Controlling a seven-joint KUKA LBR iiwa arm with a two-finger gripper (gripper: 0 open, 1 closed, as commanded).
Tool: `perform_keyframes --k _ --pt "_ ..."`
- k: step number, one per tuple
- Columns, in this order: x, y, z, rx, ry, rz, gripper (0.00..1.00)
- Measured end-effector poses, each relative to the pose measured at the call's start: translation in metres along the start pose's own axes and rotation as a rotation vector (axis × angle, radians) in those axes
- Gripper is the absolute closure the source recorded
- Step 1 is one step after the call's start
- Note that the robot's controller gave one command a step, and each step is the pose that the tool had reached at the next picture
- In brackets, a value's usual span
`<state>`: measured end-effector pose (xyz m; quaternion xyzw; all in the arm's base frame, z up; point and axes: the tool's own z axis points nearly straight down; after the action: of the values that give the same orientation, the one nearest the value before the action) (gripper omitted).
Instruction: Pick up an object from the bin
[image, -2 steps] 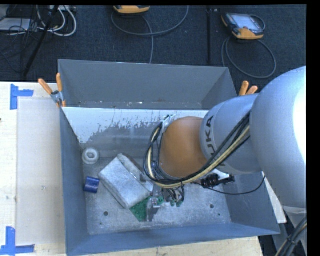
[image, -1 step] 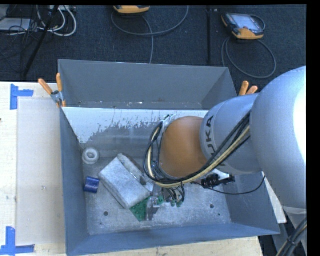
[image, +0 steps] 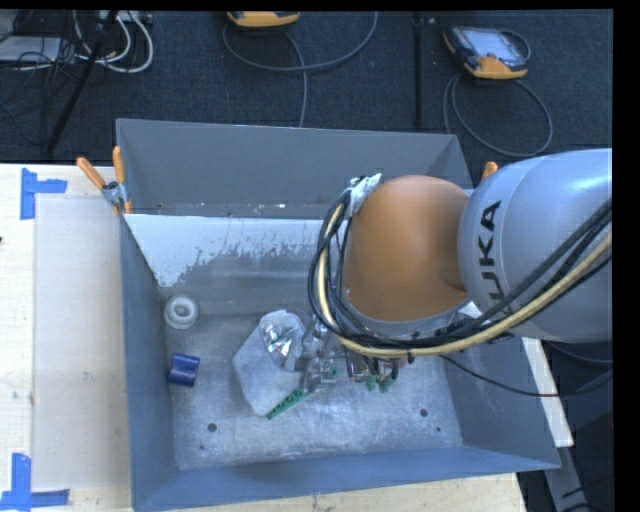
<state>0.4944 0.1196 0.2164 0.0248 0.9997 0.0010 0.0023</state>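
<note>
My gripper (image: 318, 368) hangs low over the middle of the bin floor, mostly hidden under the arm's orange cover. Its tip stands at the right edge of a crumpled grey and silver plastic bag (image: 266, 358). A thin green stick (image: 287, 402) pokes out from under the bag's lower right corner, just below and left of the gripper. Whether the gripper touches the bag or the stick I cannot make out.
A small whitish tape roll (image: 181, 311) lies near the bin's left wall, and a small blue cylinder (image: 183, 369) below it. The arm and its cables cover the right half of the bin. Bare floor runs along the front wall.
</note>
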Motion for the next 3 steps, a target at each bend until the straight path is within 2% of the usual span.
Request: perform_keyframes --k 1,2,3 --pt "-0.032 0.036 0.087 0.005 0.012 0.199 1.00" --pt "-0.028 0.031 0.126 -0.001 0.004 0.288 1.00" --pt "-0.054 0.055 0.115 0.009 0.010 0.149 1.00"
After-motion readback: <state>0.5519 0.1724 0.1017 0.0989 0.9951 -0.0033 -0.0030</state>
